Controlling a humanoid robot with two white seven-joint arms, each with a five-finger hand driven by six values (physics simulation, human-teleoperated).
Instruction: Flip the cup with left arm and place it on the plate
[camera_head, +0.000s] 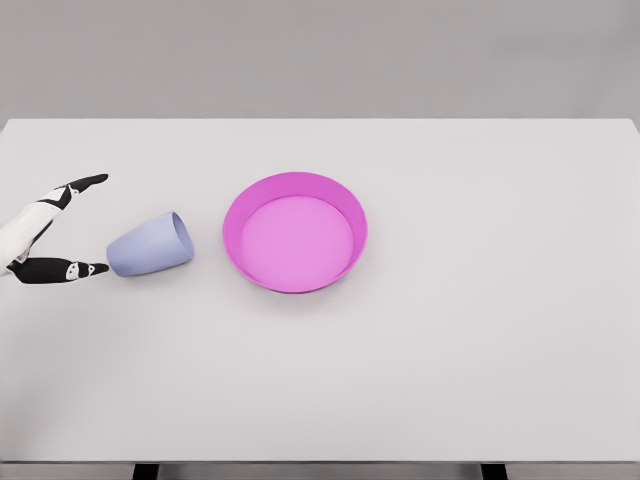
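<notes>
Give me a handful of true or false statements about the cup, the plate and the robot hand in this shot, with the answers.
1. The lavender cup lies on its side. True.
2. The cup sits on the pink plate. False: it lies on the white table, left of the plate.
3. The cup's open mouth faces the plate. True.
4. The left robot hand grips the cup. False: its fingers are spread just left of the cup, holding nothing.
5. The plate holds food. False: nothing is on it.
</notes>
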